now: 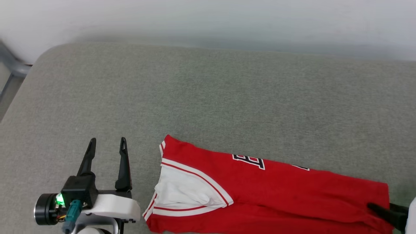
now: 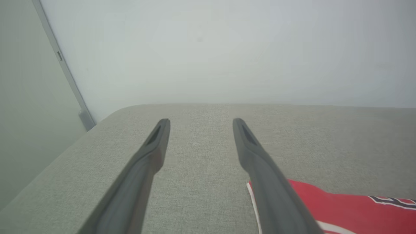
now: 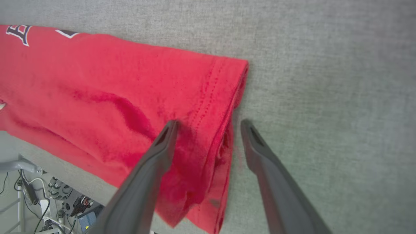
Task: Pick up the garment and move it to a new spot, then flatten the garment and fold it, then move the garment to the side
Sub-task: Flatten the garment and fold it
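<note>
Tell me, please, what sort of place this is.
Probably a robotics lab or test room: a grey fabric-covered padded surface before a plain pale wall, with loose cables and electronic gear below its edge.

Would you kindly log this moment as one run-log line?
garment: long strip on surface | left end effector: open, empty, beside garment | right end effector: open over hem

The garment is bright red, one end partly white with red-and-white striped trim, and its lettering black edged in white. The cushion is a flecked grey-green weave. The left gripper and right gripper have black fingers. The left wrist casing is white, with a green light. The wall is pale grey.
</note>
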You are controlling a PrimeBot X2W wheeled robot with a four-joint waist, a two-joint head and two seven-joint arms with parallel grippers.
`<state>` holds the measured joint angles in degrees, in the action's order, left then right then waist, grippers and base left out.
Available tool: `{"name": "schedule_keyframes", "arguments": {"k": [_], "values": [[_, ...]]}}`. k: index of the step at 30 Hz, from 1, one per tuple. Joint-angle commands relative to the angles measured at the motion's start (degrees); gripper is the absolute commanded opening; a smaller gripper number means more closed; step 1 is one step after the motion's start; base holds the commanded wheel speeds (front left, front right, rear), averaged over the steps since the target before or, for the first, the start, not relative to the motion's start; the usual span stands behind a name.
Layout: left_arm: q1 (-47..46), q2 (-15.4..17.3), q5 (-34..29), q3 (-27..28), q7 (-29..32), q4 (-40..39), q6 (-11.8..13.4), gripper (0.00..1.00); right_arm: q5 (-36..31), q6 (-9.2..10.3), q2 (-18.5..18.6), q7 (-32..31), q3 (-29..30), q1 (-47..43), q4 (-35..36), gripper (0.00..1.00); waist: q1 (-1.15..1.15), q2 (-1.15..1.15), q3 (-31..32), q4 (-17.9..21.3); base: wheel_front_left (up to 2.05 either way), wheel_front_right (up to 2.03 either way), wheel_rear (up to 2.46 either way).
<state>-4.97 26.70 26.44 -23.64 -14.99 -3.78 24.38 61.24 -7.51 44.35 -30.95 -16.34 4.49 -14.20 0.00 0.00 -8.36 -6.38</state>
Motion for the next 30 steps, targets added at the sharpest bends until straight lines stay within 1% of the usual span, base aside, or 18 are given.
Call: {"name": "schedule_keyframes", "arguments": {"k": [1,9,13,16,17,18,20,23,28,30], "values": [[1.25,-2.03,-2.19,1.42,-0.25,-0.26,-1.08,1.0,0.77,0.05,-1.03,0.67,-0.46,0.66,-0.94,1.0,0.0,0.0,-1.0,-1.4,0.0,0.0,0.0],[4.16,-9.67,-10.16,5.75,-0.2,1.47,-5.48,1.0,2.66,0.02,-4.39,0.43,-6.2,0.39,-2.92,1.0,0.0,0.0,-1.78,-2.59,0.0,0.0,0.0],[5.17,-12.73,-12.88,8.08,-0.21,2.75,-7.86,1.0,3.26,-0.07,-5.86,1.06,-9.57,1.02,-3.65,1.0,0.0,0.0,-1.76,-2.76,0.0,0.0,0.0],[5.35,-14.41,-14.82,9.91,-0.21,3.14,-9.63,1.0,3.32,-0.23,-5.66,1.47,-12.08,1.66,-3.86,1.0,0.0,0.0,-1.7,-2.88,0.0,0.0,0.0],[5.49,-14.97,-15.35,10.47,-0.21,3.31,-10.2,1.0,3.14,-0.26,-5.38,2.15,-12.56,1.85,-3.88,0.47,0.0,0.0,-1.65,-2.9,0.0,0.0,0.0],[5.58,-15.45,-15.96,11.04,-0.21,3.34,-10.63,1.0,2.94,-0.26,-5.12,2.81,-13.0,2.14,-4.01,0.0,0.0,0.0,-1.61,-2.87,0.0,0.0,0.0],[5.92,-16.29,-16.96,12.23,-0.21,3.56,-11.35,1.0,2.78,-0.26,-4.22,3.79,-13.88,2.77,-3.99,0.0,0.0,0.0,-1.42,-2.74,0.0,0.0,0.0],[6.26,-17.37,-18.39,13.89,-0.21,3.56,-12.35,1.0,3.51,-0.03,-2.27,5.74,-13.68,3.64,-3.76,0.0,0.0,0.0,-0.93,-2.33,0.0,0.0,0.0],[7.2,-18.89,-19.87,16.08,-0.21,3.43,-13.81,1.0,5.42,0.08,2.17,8.63,-11.23,4.4,-4.81,0.0,0.0,0.0,-0.14,-1.8,0.0,0.0,0.0],[7.29,-19.1,-20.32,16.35,-0.21,3.34,-14.23,1.0,5.81,0.08,2.88,9.07,-10.7,4.35,-5.13,0.0,0.0,0.0,-0.02,-1.75,0.0,0.0,0.0]]}}
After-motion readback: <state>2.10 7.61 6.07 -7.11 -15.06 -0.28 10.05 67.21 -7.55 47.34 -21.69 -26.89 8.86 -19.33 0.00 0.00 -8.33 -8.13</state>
